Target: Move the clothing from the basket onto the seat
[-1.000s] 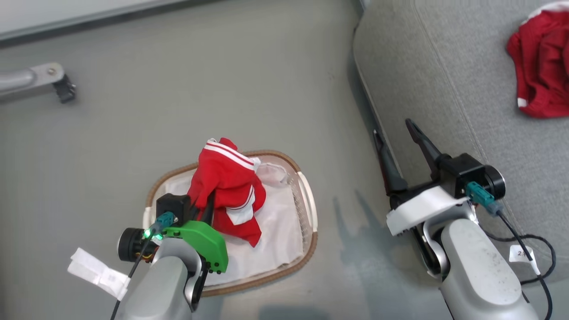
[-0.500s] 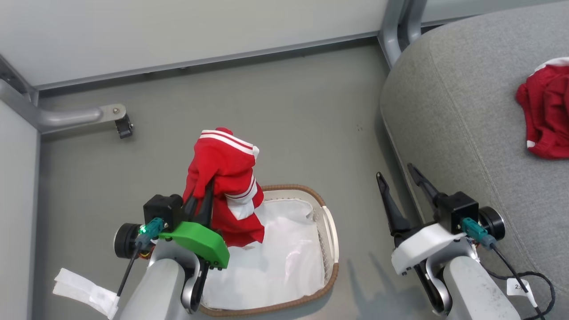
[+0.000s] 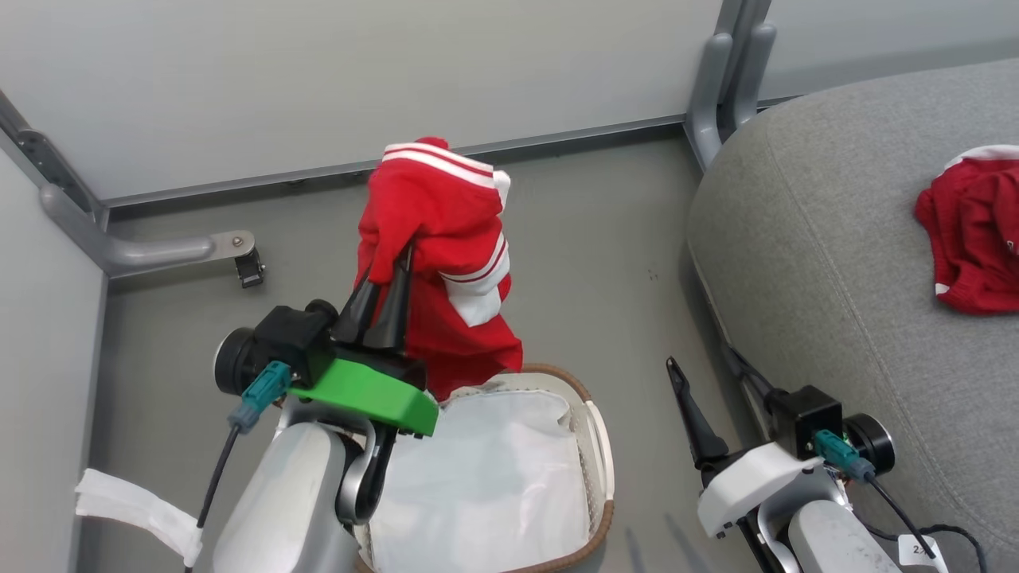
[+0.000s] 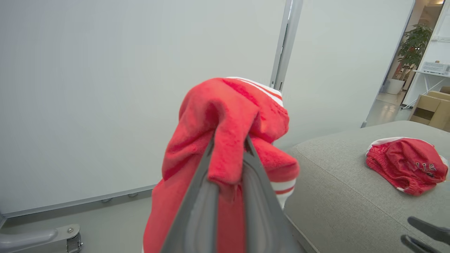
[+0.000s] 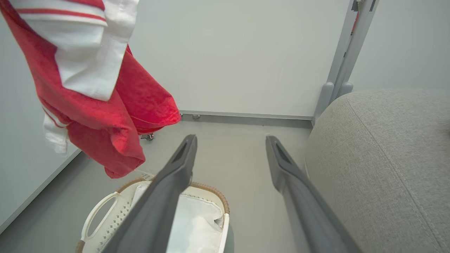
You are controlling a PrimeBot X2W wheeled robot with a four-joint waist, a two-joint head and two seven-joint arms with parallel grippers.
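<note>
Hanging above the oval white perforated plastic basket [image 3: 593, 422] with its brown woven rim, a bright red, white-striped sports garment [image 3: 446, 239] is pinched in the left gripper [image 3: 398, 267], its fingers closed tight. Right of the basket, the right gripper [image 5: 231, 138] gapes wide and empty beside the light grey fabric sofa [image 3: 820, 263], where another red garment [image 3: 967, 231] lies.

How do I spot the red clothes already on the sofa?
Find the big grey sofa on the right. A crumpled red garment lies on top of it. The other red garment dangles from the left gripper; this one lies loose, untouched.
</note>
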